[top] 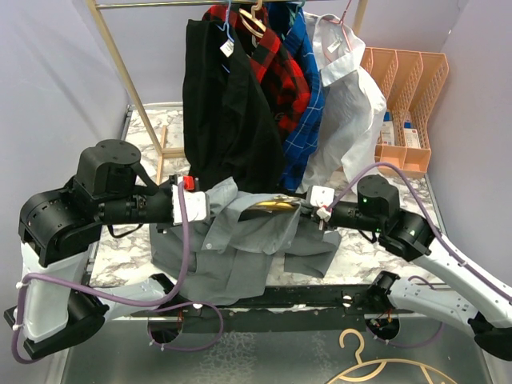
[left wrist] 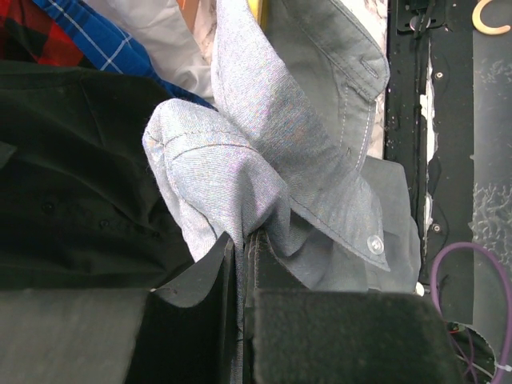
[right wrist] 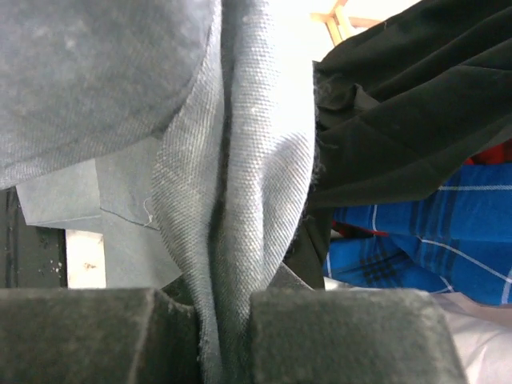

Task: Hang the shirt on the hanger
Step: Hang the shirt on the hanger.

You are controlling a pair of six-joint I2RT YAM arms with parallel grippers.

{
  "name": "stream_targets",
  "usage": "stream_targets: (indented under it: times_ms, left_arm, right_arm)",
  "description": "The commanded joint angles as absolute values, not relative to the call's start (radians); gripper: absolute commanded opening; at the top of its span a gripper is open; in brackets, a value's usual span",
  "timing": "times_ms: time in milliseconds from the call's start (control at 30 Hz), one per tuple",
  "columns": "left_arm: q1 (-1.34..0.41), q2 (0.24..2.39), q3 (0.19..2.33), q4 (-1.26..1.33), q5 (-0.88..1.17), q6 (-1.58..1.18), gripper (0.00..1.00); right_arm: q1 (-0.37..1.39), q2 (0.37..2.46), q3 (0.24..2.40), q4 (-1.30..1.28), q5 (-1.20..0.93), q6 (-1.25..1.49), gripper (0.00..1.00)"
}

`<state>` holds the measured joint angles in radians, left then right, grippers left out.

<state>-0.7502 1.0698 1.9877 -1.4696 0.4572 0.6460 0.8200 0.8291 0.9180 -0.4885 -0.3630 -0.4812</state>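
Item: shirt, grey, button-up. We find it raised over the bench, strung between both arms, its lower part hanging toward the marble

Left fingers: closed tight on a fold beside the collar

Right fingers: closed tight on a bunched fold at the opposite side

Hanger: a gold glint shows in the neck opening between the two grips; we cannot tell how far its arms reach inside the shoulders

Step in hand, as we judge it: seating the shirt over the hanger

Next move calls for: right grip firm while the left lets go, cloth drawn outward so each shoulder settles on a hanger arm, without snagging the black garment just behind
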Motion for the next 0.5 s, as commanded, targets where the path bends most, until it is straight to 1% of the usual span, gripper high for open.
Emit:
stream_targets:
  times_ms: [0,167,267,367,467]
  left_arm:
    - [-0.75,1.04,2.0,-1.423,0.472,0.646,0.0]
    - [-0.75,1.041,1.96,-1.416,0.431,0.66,0.0]
    - [-0.75,1.025,1.884,-1.333,0.311,0.624,0.0]
    - [-0.75,1.019,1.828,-1.237,0.184,0.604,0.0]
    - [-0.75,1.05,1.837,-1.2,0.123,0.607,0.0]
  right_arm:
    - [0.815,0.766,0.932,-0.504,-0.371,-0.443,0.01]
    - [0.814,0.68,0.953,-0.519,-0.42,-0.32,0.01]
    - [0.815,0.631,0.99,-0.552,-0.38,-0.228,0.01]
    - [0.815,0.64,1.085,-0.702,-0.292,-0.186,0.01]
    - [0.815,0.689,1.192,-0.909,-0.186,-0.159,0.01]
